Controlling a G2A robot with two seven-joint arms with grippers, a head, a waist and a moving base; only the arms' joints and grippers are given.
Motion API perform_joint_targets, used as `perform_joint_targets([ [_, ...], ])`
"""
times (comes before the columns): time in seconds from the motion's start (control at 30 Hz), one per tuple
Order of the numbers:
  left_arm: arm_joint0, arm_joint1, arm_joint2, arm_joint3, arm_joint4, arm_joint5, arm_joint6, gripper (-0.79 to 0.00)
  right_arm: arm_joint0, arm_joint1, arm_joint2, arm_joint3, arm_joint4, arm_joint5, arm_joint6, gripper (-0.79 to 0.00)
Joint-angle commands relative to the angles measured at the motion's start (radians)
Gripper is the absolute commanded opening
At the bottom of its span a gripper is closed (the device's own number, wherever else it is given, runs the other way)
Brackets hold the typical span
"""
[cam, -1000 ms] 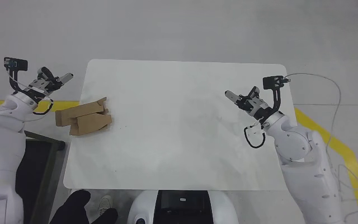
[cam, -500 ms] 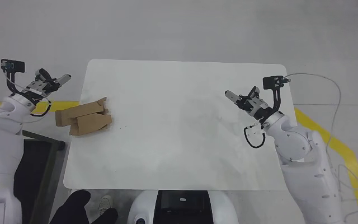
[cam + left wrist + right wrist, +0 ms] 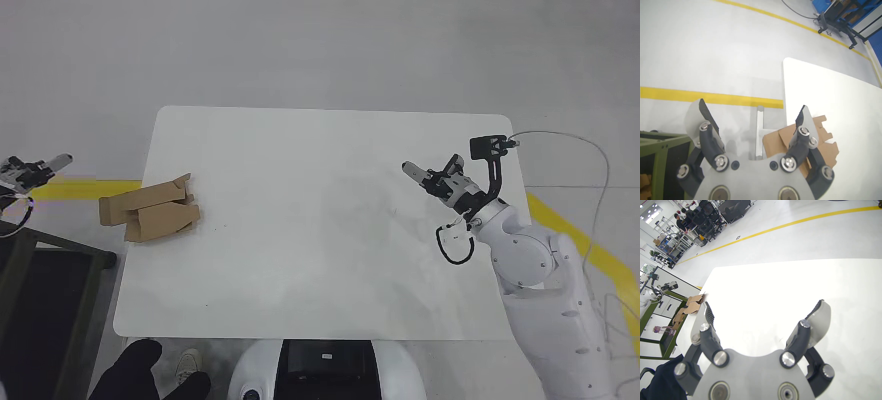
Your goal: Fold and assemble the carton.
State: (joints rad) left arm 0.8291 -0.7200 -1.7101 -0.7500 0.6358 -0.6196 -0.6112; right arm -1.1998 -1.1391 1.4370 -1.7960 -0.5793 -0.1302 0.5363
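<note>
the brown carton point(image 3: 150, 209) lies at the 9 o'clock edge of the white table point(image 3: 320, 260), partly overhanging it; the left gripper point(image 3: 752, 106) hangs off the table, out past 9 o'clock, fingers spread and empty; the right gripper point(image 3: 762, 303) hovers above the table near 3 o'clock, fingers spread too, well apart from the carton

Left gripper point(image 3: 752, 106) far out left, right gripper point(image 3: 762, 302) out right, both fingers spread wide.
</note>
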Motion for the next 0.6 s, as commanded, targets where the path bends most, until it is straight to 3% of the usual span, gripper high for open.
perform_joint_targets([
  [0.0, 0.005, 0.005, -0.003, 0.028, 0.003, 0.000, -0.021, 0.000, 0.000, 0.000, 0.000, 0.000, 0.000, 0.000, 0.000, 0.000],
  [0.33, -0.019, 0.005, 0.027, 0.177, -0.074, -0.048, -0.154, 0.000, 0.000, 0.000, 0.000, 0.000, 0.000, 0.000, 0.000, 0.000],
  [0.57, -0.060, -0.018, 0.059, 0.290, -0.203, -0.036, -0.235, 0.000, 0.000, 0.000, 0.000, 0.000, 0.000, 0.000, 0.000, 0.000],
])
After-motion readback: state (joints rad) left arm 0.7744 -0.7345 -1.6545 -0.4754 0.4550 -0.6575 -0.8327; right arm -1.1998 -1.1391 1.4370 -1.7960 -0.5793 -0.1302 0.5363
